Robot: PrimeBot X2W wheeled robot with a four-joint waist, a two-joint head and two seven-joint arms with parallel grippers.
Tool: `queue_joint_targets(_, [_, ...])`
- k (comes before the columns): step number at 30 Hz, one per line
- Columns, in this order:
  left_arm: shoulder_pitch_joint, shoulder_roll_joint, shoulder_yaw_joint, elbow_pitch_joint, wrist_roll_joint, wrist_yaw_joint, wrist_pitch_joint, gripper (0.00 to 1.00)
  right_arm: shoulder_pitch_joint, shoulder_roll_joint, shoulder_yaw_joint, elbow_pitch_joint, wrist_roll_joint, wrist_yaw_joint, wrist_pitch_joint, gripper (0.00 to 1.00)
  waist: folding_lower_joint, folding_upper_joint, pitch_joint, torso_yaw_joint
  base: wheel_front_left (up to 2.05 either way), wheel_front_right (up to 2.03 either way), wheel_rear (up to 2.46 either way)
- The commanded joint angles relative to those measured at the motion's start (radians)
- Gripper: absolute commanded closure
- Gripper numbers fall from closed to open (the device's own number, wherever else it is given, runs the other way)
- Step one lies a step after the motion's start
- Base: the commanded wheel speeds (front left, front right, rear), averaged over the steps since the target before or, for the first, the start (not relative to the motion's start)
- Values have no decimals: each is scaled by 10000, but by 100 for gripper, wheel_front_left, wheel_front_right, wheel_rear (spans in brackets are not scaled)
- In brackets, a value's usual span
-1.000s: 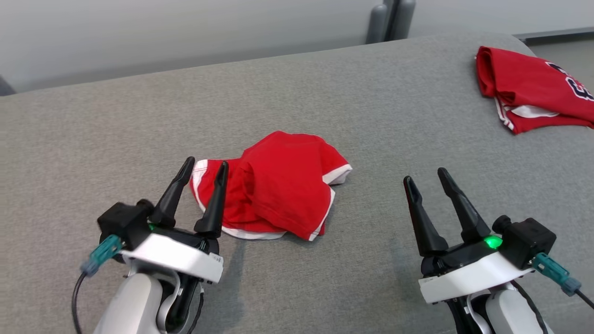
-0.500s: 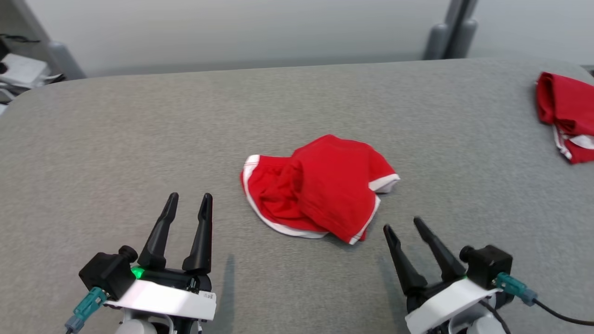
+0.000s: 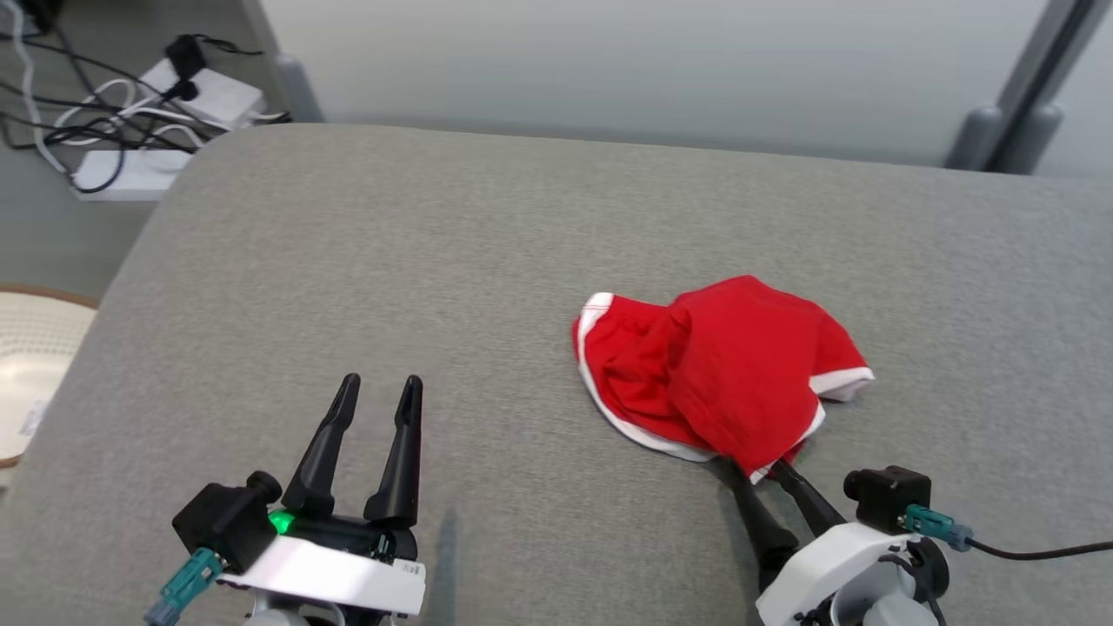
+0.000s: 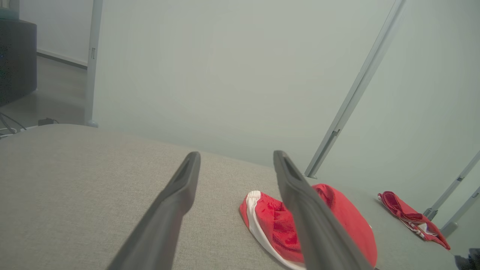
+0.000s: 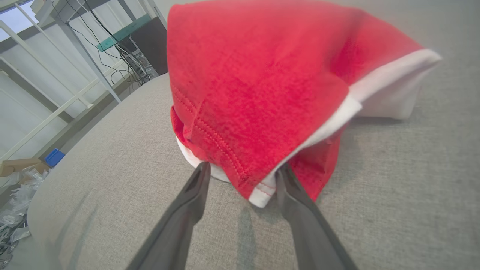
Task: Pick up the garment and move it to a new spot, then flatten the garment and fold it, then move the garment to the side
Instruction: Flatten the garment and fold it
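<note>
A: While our right pincer (image 5: 243, 168) stood open astride the near corner of the garment (image 3: 722, 365), where did the rest lie?

B: Toward 12 o'clock from it on the worktop (image 3: 435, 261), long axis 9 to 3. Our left pincer (image 3: 380, 382), also open, hung well apart at the garment's 8 o'clock.

The left gripper (image 3: 380, 382) points forward, fingers spread wide — the right gripper (image 3: 753, 469) likewise, fingers apart.
</note>
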Motion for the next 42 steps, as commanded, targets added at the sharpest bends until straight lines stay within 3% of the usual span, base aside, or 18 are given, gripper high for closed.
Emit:
queue_joint_targets(1, [-97, 36, 320, -278, -43, -69, -58, 0, -215, -25, 91, -92, 29, -2, -63, 100, 0, -1, -66, 313, 0, 0, 0])
queue_joint_targets(10, [-39, 25, 375, -360, -192, -71, -58, 0, -390, -286, -889, 35, -483, -2, -63, 100, 0, -1, 94, 337, 0, 0, 0])
queue_joint_targets(22, [-261, 25, -167, -570, -229, -72, -58, 0, -1184, -1289, -5426, -1826, -3015, -2, -63, 100, 0, -1, 298, -263, 0, 0, 0])
queue_joint_targets(27, [-608, 233, -806, -519, -211, -72, -58, 0, -1417, -1309, -6083, -1239, -3829, -2, -63, 100, 0, -1, 409, -324, 0, 0, 0])
queue_joint_targets(28, [-733, 297, -954, -486, -205, -72, -58, 0, -1467, -1313, -6193, -901, -4044, -2, -63, 90, 0, -1, 434, -333, 0, 0, 0])
queue_joint_targets(29, [-880, 367, -1093, -435, -175, -72, -58, 0, -1532, -1280, -6346, -643, -4257, -2, -63, 34, 0, -1, 462, -346, 0, 0, 0])
queue_joint_targets(30, [-1045, 422, -1198, -372, -133, -72, -59, 0, -1602, -1194, -6515, -435, -4415, -2, -63, 0, 0, -1, 496, -377, 0, 0, 0])
queue_joint_targets(35, [-2261, 517, -1360, 640, 178, -72, -59, 0, -1640, -735, -6947, -294, -5298, -2, -63, 0, 0, -1, 650, -741, 0, 0, 0])
queue_joint_targets(42, [-4295, 522, -1633, 3184, -499, -72, 195, 0, -1123, 105, -6237, -2189, -5354, -2, -63, 0, 0, -1, 915, -1829, 0, 0, 0])
